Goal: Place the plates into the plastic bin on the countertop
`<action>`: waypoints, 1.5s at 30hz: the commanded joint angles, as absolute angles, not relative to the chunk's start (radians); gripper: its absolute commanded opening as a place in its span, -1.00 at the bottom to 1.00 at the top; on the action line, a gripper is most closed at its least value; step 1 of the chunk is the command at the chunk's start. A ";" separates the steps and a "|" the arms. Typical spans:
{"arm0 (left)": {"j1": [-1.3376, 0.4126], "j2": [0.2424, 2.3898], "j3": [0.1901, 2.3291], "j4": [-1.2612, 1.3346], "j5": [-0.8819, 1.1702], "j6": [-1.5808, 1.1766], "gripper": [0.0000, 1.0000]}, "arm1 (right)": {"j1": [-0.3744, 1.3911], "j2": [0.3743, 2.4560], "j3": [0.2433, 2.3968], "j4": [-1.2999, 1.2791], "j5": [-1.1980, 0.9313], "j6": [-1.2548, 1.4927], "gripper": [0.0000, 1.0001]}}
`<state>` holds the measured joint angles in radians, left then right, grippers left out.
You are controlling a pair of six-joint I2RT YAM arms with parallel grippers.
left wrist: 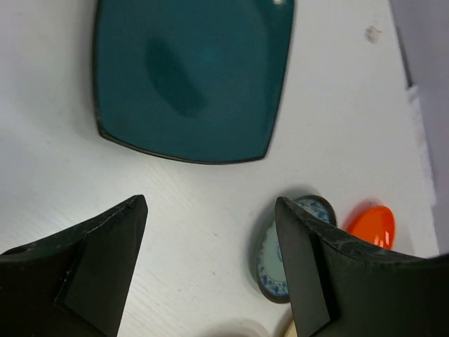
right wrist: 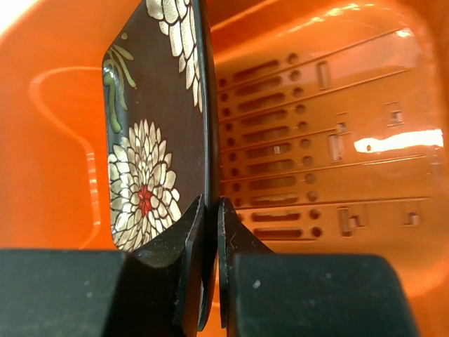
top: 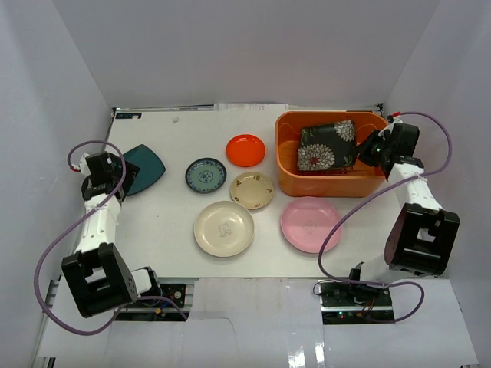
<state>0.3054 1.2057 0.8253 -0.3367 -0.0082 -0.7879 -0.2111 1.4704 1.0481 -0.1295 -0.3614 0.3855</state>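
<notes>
The orange plastic bin (top: 367,184) stands at the back right of the white countertop (top: 169,222). My right gripper (top: 367,148) is shut on the edge of the square dark floral plate (top: 327,145), holding it tilted inside the bin; the wrist view shows the plate (right wrist: 151,140) edge-on between the fingers (right wrist: 186,239). My left gripper (top: 129,173) is open and empty just short of the square teal plate (top: 146,167), also seen in the left wrist view (left wrist: 189,74). On the countertop lie the orange-red (top: 245,149), blue-patterned (top: 205,175), tan (top: 252,189), cream (top: 223,228) and pink (top: 311,224) plates.
Pale walls enclose the countertop on the left, back and right. The bin's perforated floor (right wrist: 316,140) shows beside the held plate. In the left wrist view the blue-patterned plate (left wrist: 270,253) and the orange-red plate (left wrist: 372,225) show beyond the fingers.
</notes>
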 commanded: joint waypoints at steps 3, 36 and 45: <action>0.376 1.314 0.801 -0.348 -0.047 -0.736 0.69 | -0.190 1.497 1.140 -0.084 -0.312 0.328 -0.82; 0.541 1.824 0.810 0.087 0.281 -0.594 -0.04 | -0.144 1.203 0.799 0.314 -0.597 0.531 0.91; 0.545 1.760 0.767 0.129 0.314 -0.633 -1.00 | 0.090 1.046 0.735 0.341 -0.558 0.531 0.88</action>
